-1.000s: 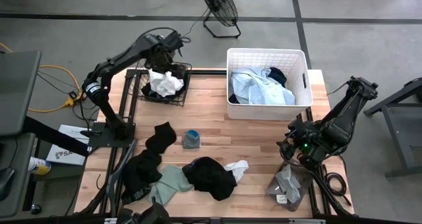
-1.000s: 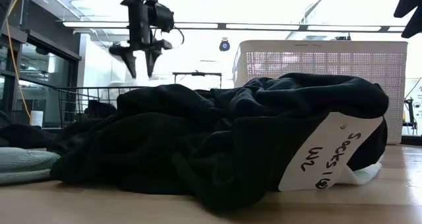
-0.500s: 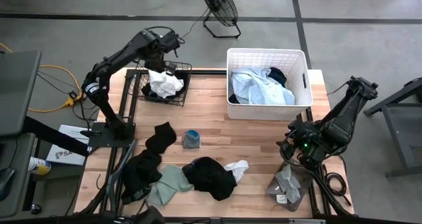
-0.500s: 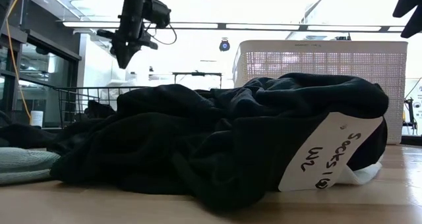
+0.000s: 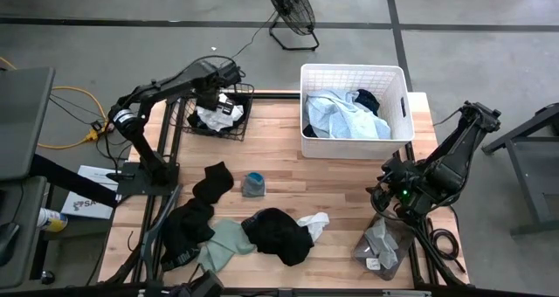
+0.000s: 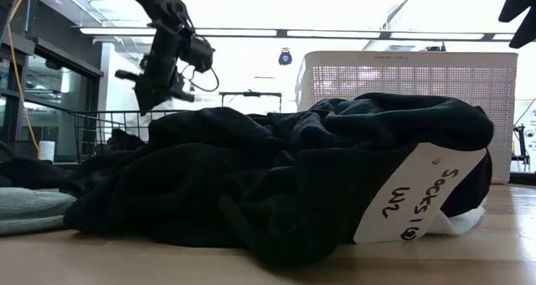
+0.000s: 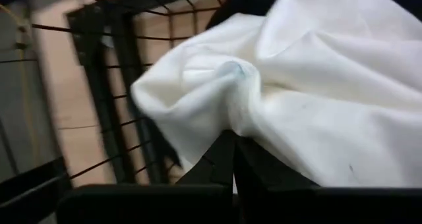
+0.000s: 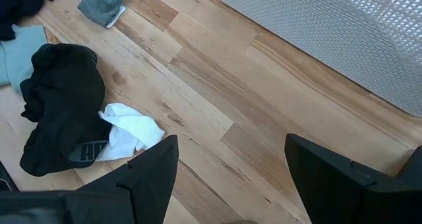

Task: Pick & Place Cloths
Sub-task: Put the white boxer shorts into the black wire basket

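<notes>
Left gripper [image 7: 232, 159], fingers [image 7: 217, 159] pinched together, is gripping the white cloth [image 7: 316, 85] in the wire basket [image 5: 217, 112]; lowering could snag basket wire. Right gripper [image 8: 231, 178], fingers spread wide, is idling far off.

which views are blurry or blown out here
Low view: the bright ceiling washes out the background, leaving the left gripper a silhouette above the black cloth. Left wrist view: white cloth soft with blur. High and right wrist views look evenly lit.

Overhead and table-level cameras share the black garment [image 5: 278, 235]
</notes>
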